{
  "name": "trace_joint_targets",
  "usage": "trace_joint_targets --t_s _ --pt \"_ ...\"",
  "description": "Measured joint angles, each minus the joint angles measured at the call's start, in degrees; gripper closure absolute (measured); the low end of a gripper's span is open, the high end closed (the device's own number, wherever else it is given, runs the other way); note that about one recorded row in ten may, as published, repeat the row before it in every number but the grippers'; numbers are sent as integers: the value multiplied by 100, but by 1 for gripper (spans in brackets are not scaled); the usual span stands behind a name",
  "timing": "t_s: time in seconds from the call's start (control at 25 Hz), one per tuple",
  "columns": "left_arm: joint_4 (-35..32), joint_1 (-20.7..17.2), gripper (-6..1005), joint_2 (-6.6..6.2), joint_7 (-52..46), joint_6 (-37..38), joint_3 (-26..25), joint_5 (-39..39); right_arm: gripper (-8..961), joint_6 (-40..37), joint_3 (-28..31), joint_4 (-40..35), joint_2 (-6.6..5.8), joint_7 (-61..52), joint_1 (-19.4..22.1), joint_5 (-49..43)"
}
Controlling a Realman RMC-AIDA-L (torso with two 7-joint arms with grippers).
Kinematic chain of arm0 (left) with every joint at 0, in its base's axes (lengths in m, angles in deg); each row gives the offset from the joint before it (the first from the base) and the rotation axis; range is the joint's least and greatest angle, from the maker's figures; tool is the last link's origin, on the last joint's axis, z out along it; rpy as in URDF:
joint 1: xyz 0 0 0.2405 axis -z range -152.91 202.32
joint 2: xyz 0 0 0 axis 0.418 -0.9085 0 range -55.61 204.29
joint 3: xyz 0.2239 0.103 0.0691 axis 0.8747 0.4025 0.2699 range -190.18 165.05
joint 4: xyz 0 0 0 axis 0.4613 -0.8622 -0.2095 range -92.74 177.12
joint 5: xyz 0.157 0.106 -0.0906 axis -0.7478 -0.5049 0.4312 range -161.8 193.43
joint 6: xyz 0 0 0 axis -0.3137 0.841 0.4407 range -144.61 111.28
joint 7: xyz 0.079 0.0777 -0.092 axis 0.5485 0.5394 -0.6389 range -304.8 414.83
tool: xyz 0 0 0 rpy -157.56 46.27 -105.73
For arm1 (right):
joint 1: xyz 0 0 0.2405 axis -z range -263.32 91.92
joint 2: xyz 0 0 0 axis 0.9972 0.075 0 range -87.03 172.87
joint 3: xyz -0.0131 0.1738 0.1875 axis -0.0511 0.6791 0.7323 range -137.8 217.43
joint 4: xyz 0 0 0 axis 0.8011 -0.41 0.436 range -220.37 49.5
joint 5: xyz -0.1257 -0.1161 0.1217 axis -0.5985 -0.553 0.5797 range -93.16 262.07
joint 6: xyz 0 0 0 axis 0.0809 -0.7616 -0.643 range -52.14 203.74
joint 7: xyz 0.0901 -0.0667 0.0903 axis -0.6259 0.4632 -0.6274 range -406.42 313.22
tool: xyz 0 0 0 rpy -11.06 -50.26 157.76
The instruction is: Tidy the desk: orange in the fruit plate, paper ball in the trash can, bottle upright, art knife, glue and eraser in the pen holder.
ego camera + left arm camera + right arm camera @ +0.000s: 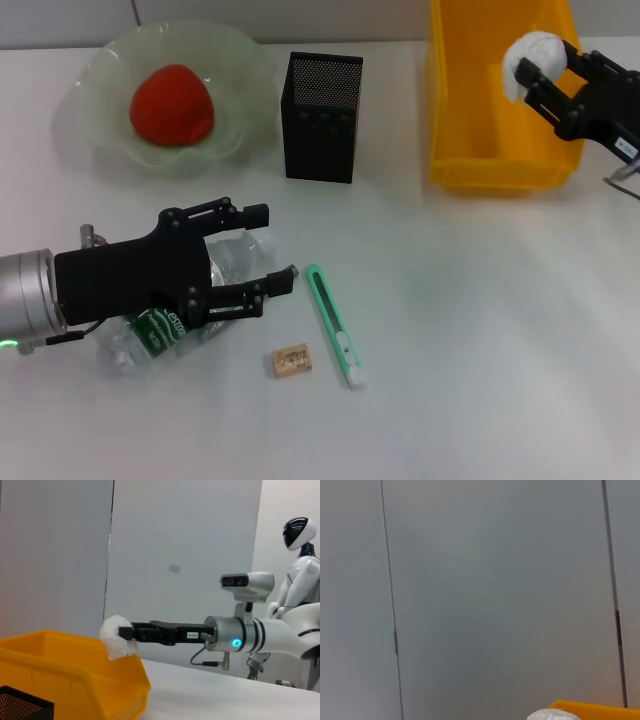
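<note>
left claw [268, 248]: black, silver wrist, green light | right claw [532, 68]: black (silver-white arm, cyan ring light)

Fruit plate [90, 75]: far left of my desk; orange [172, 104] in it.
Pen holder [321, 116]: just right of the plate.
Trash can [500, 150]: far right, beyond the pen holder.
Paper ball [530, 60]: in my right gripper [535, 75], above the trash can's right rim.
Bottle [190, 305]: near left, lying down, under my left gripper [270, 245].
Eraser [291, 361]: right of the bottle, nearest me.
Art knife [333, 325]: just right of the eraser.
</note>
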State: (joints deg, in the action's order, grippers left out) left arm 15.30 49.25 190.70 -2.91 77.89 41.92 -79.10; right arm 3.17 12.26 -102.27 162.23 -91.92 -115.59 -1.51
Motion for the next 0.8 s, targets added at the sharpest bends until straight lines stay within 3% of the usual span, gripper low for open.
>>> trace_joint_targets --t_s 0.56,0.8 --pt "0 7 202 0 0 1 -6 26 398 324 -1 -8 -10 22 -213 -7" --pt "-1 15 202 0 -1 1 -17 28 203 328 48 -19 -5 25 -207 8"
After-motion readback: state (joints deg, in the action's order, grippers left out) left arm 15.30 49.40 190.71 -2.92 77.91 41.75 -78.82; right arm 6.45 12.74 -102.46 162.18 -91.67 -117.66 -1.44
